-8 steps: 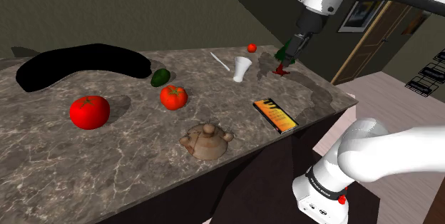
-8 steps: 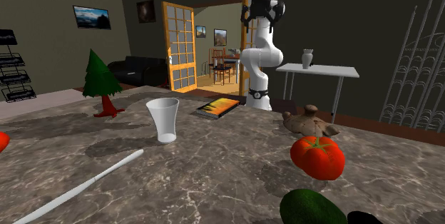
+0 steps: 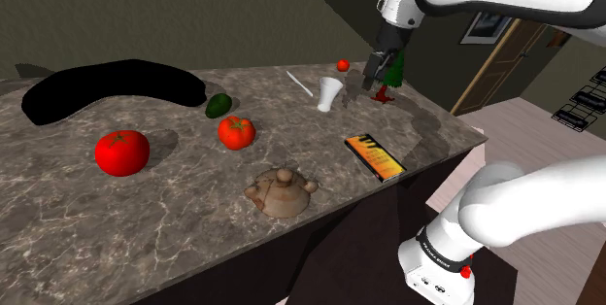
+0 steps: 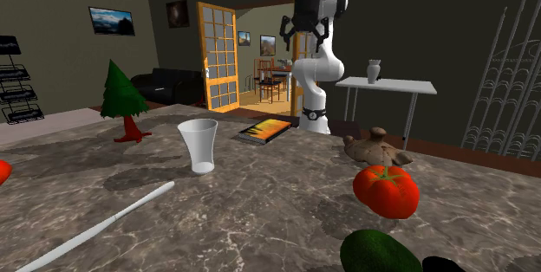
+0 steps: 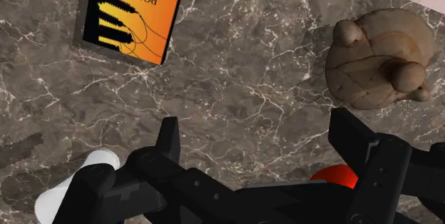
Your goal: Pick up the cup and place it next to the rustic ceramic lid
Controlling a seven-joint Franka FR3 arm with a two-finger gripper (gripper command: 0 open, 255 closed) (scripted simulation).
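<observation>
A white cup [image 3: 329,93] stands upright on the marble counter [image 3: 175,216], near its far edge; it also rises at the middle of the counter [image 4: 198,145]. The brown knobbed ceramic lid [image 3: 281,193] lies toward the near edge, well apart from the cup. My black gripper [image 3: 368,74] hangs open in the air just to the right of the cup in the shoulder view, holding nothing. In the wrist view the fingers [image 5: 169,138] stand wide apart above bare marble, with the cup [image 5: 75,190] beside one finger and the lid [image 5: 381,58] beyond the other.
An orange book [image 3: 374,154] lies near the counter's right edge. A small green tree figurine [image 3: 391,82] stands just behind the gripper. Two tomatoes [image 3: 122,152] [image 3: 236,132], an avocado [image 3: 218,105], a white stick [image 3: 299,84] and a long black shape [image 3: 112,87] occupy the left half.
The arm has swung toward the shoulder view's left and slightly down, bringing the open gripper from over the tree figurine to beside the cup. Nothing on the counter moved.
</observation>
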